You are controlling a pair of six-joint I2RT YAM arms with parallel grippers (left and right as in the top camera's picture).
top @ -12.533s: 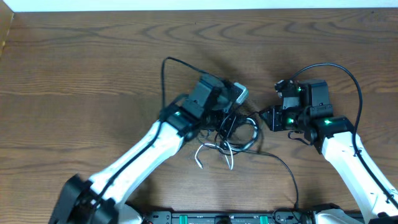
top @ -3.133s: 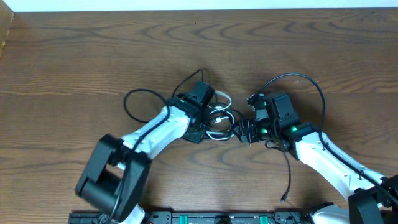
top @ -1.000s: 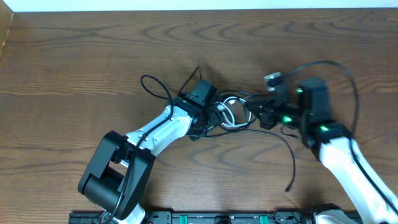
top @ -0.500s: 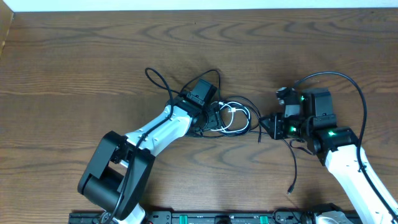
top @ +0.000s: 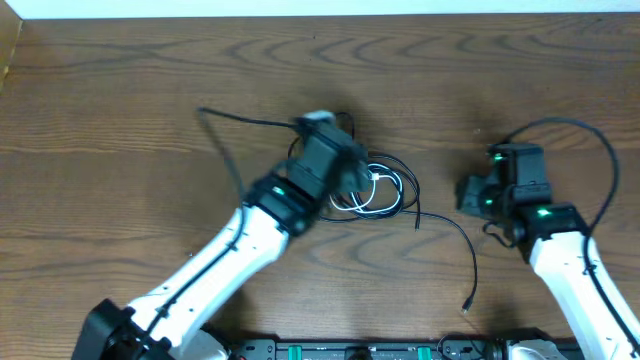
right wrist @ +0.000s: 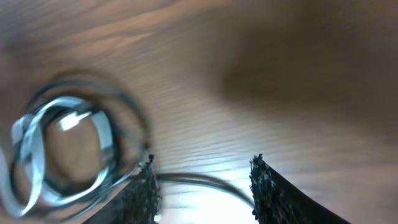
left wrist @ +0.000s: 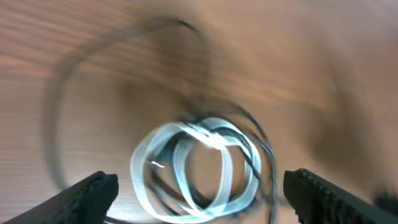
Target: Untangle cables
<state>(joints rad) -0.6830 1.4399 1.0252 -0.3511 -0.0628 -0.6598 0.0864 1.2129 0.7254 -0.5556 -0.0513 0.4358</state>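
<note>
We see a dark brown wooden table (top: 120, 90) with wavy grain, a coiled white cable (top: 385, 193) among thin black cables (top: 472, 265), and white robot arms (top: 215, 270) with black joints and green lights.

Brown wooden table (top: 120, 90), white and black cables (top: 385, 187) coiled at centre, one black cable (top: 471, 257) trailing right

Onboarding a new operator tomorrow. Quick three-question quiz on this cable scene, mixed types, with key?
1. True or false: the right gripper is shut on the black cable.
2. The coiled cable below the left gripper is: A white, B red, C yellow.
3. Fill in: the black cable's loose plug end lies nearer the ___ arm.
Key: 1 false, its jaws stand apart; 2 A; 3 right.
</note>
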